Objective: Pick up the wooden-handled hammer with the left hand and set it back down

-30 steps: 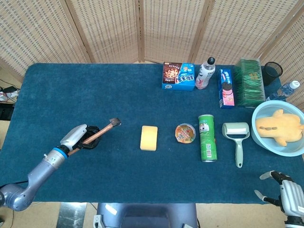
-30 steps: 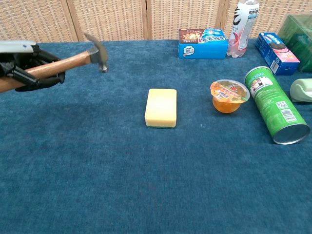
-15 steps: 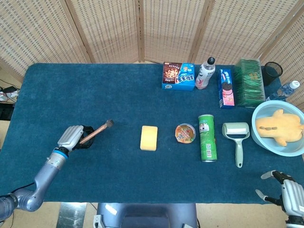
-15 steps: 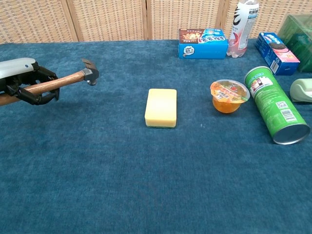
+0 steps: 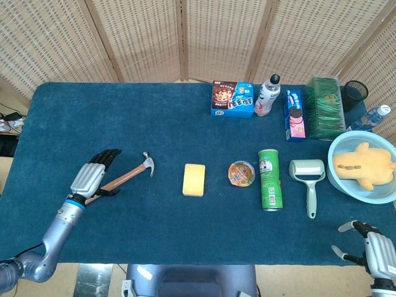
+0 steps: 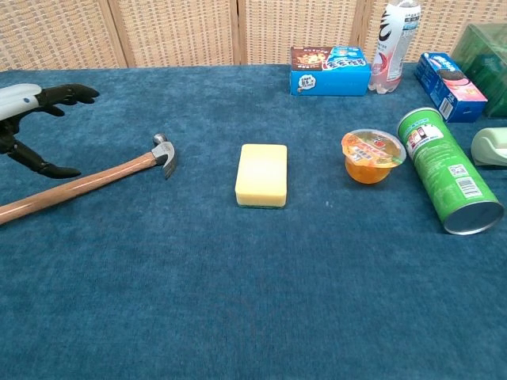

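The wooden-handled hammer (image 5: 127, 176) (image 6: 95, 181) lies flat on the blue table, its metal head toward the yellow sponge and its handle running off to the lower left. My left hand (image 5: 93, 178) (image 6: 28, 119) hovers just above the handle's near end with its fingers spread apart and nothing in them. My right hand (image 5: 371, 247) is at the table's near right corner, off the cloth, fingers apart and holding nothing; the chest view does not show it.
A yellow sponge (image 5: 194, 179) sits right of the hammer head. Further right are a jelly cup (image 5: 241, 173), a lying green can (image 5: 270, 179) and a lint roller (image 5: 308, 176). Boxes, a bottle and a bowl (image 5: 346, 179) with a yellow toy line the back and right.
My left hand lowered the hammer to the table and let go of it; its fingers have spread open above the handle. The right hand stayed put.
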Available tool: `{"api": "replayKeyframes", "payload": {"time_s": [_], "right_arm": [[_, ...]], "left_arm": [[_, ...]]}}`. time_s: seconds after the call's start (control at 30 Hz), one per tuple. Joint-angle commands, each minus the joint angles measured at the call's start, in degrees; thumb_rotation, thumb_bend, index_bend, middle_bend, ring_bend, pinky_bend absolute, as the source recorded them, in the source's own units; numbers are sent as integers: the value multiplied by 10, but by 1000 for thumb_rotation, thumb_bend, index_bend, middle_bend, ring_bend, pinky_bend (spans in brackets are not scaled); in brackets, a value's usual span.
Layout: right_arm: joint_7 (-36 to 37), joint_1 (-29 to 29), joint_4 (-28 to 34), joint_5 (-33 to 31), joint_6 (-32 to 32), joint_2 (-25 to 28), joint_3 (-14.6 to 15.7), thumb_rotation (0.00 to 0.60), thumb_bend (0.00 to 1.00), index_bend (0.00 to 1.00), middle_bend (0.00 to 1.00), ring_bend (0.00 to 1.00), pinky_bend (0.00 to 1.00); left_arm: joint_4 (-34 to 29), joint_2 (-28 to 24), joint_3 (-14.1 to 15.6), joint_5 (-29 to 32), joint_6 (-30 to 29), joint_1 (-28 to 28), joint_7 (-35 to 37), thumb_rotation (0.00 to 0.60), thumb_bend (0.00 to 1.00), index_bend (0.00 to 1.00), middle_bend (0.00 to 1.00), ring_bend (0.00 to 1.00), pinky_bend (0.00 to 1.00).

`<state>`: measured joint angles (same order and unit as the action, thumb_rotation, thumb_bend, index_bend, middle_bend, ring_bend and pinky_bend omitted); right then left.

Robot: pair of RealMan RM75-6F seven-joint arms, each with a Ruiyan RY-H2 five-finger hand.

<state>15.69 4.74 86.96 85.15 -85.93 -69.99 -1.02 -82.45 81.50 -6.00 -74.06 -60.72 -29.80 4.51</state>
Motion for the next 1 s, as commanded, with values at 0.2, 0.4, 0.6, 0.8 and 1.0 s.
{"api": "replayKeyframes", "payload": {"time_s": [0.2,0.4,0.6,0.8,1.0], "right_arm": [[-13,-8,7,0,3,5,-6,600,157,462,439,396,323],[-34,-22,20,10,8,12,-11,600,157,463,444,396,321],[-56,-39,34,50,-1,13,-9,600,158,463,455,397,321],[-82,-53,43,90,-10,15,-5,600,158,475,472,410,321],[-98,-57,45,108,-25,16,-4,600,158,497,494,420,321]], "left_arm": [[-57,-39,17,1,-49,46,-9,600,215,22,58,0,78],[-131,-90,43,-8,-110,100,-32,600,222,146,74,7,78],[-185,-123,70,-42,-193,163,-28,600,222,317,181,97,135],[-215,-145,88,-61,-256,214,-33,600,222,366,262,179,273],[-236,-169,98,-82,-301,251,-47,600,221,382,282,191,281]]}}
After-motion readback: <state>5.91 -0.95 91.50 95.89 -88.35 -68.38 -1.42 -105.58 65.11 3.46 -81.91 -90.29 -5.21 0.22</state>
